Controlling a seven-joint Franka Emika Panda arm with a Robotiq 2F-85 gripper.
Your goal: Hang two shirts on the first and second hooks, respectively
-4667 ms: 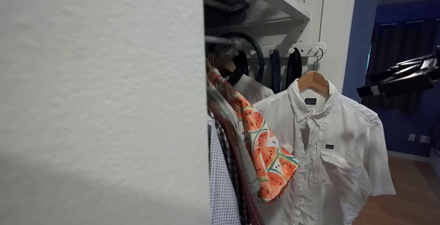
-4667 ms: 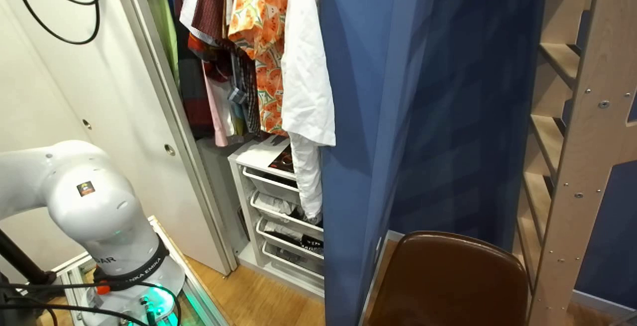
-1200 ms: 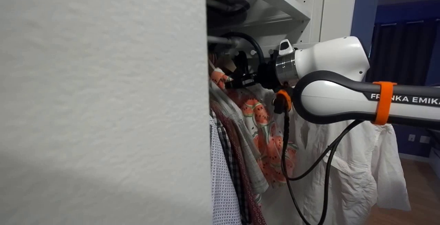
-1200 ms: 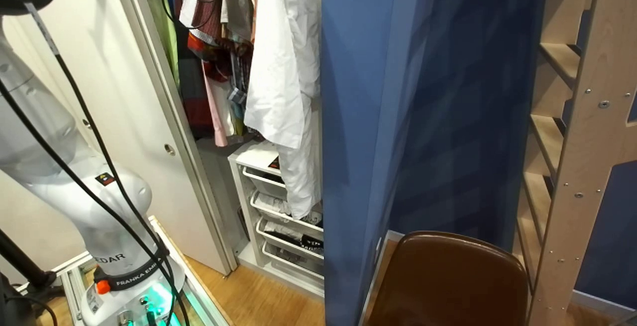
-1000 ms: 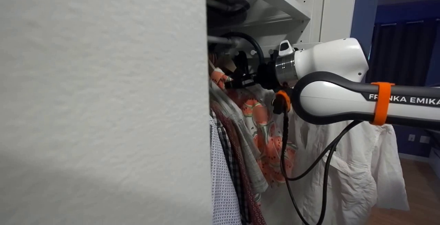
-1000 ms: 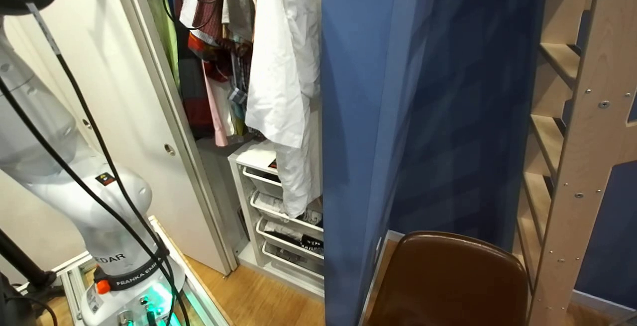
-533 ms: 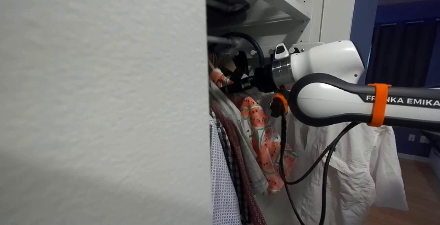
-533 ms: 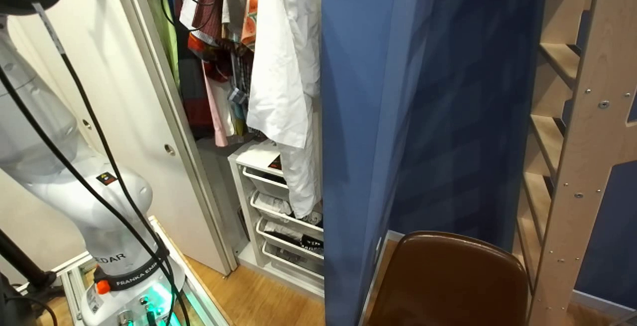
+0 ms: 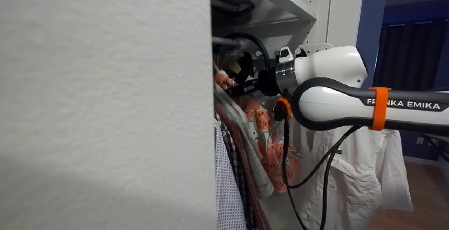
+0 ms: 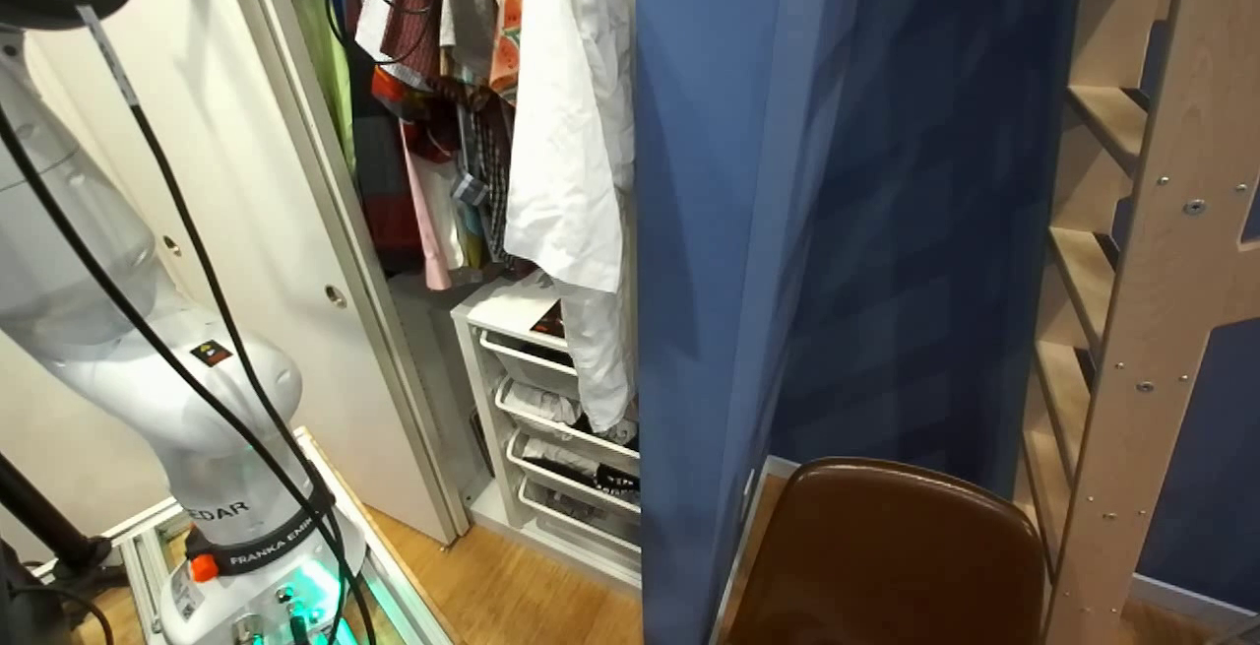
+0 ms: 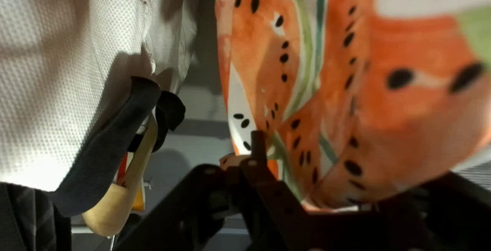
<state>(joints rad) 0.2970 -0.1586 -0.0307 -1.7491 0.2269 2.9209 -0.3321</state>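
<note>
The gripper (image 9: 235,89) lies at the upper part of the watermelon-print shirt (image 11: 345,90) — whether spread or pinching cannot be told, as the cloth hides part of it in the wrist view. In both exterior views this shirt hangs between a grey shirt (image 9: 255,163) and the white shirt (image 9: 350,188); white hooks (image 9: 297,51) project above the arm (image 9: 326,102).

A brown chair (image 10: 886,556) stands near a blue wall (image 10: 704,261); the floor (image 10: 512,586) is wood-toned.
</note>
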